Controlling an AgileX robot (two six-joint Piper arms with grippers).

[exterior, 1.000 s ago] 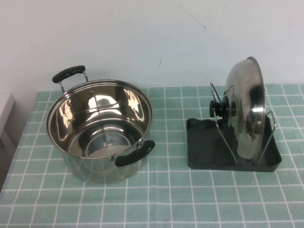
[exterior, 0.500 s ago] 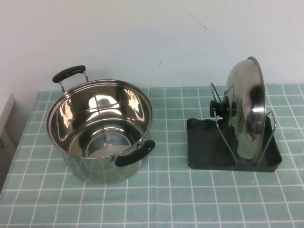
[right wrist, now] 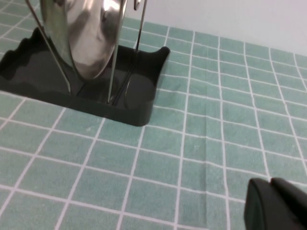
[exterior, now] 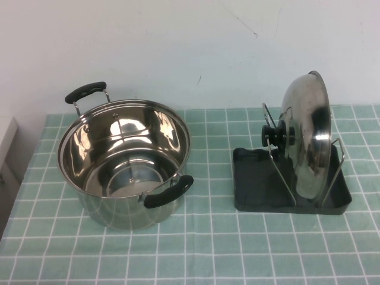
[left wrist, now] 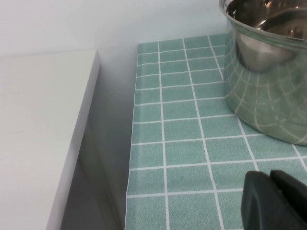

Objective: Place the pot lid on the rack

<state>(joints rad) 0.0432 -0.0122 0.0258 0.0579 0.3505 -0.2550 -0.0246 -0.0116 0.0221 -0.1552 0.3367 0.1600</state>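
Right wrist view: the right gripper [right wrist: 277,205], fingers together, hovers over the checked cloth; ahead of it, well apart, the pot lid [right wrist: 84,33] stands upright in the rack [right wrist: 132,98]. The left gripper [left wrist: 274,201], closed, sits near the pot [left wrist: 268,72].

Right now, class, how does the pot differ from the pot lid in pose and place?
The pot sits upright on the tablecloth, mouth open upward; the pot lid stands on edge between the rack's wire loops. The pot has two black side handles; the lid has one black central knob. Both are shiny steel. Left gripper and right gripper hover low, apart from both.
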